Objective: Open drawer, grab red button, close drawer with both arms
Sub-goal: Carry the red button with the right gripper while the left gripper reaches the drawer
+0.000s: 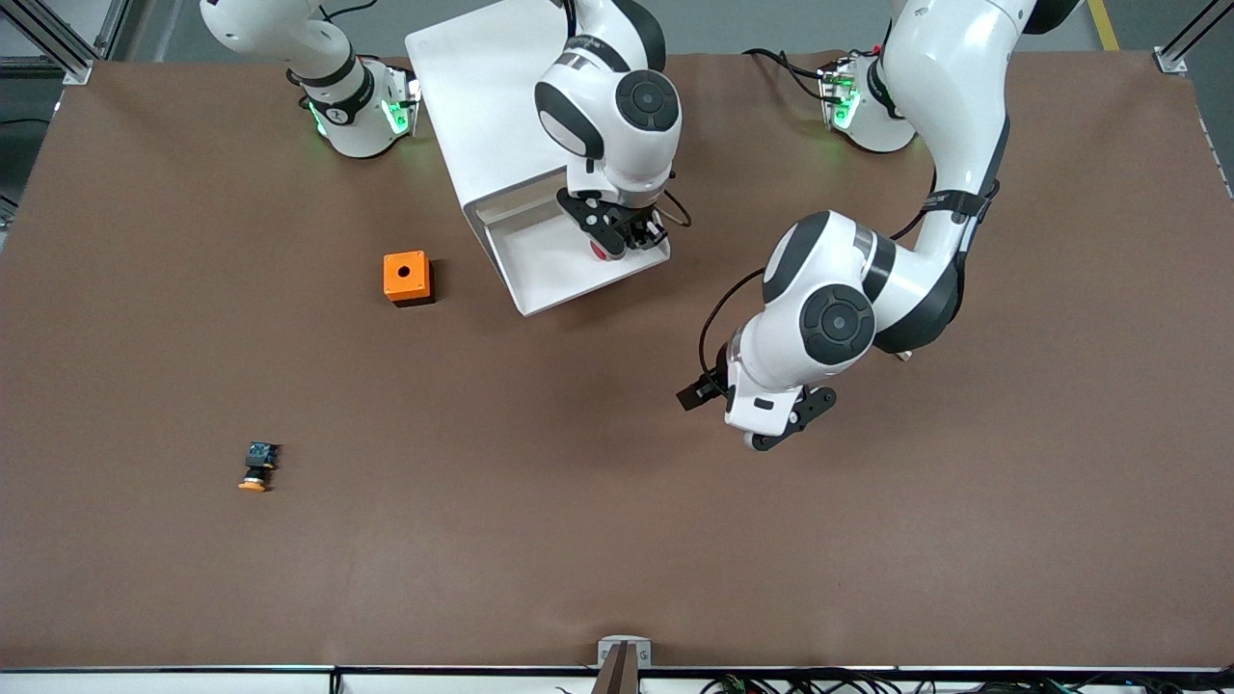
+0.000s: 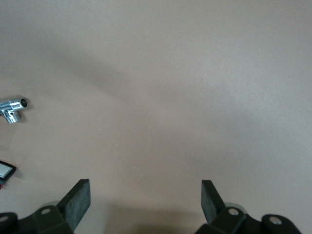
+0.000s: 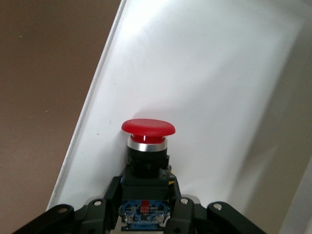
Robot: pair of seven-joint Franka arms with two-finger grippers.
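The top drawer of the white cabinet is pulled out toward the front camera. My right gripper is over the open tray, shut on the button. In the right wrist view the red mushroom cap, black body and bluish-grey back end sit between my fingers, with the tray's white floor beneath. The right gripper grips the body. My left gripper is open and empty over bare table, nearer the front camera than the drawer; its fingers stand wide apart, and the left gripper holds nothing.
An orange box with a round hole stands beside the drawer toward the right arm's end. An orange-capped button lies nearer the front camera. In the left wrist view a chrome fitting and a black button with white face lie on the table.
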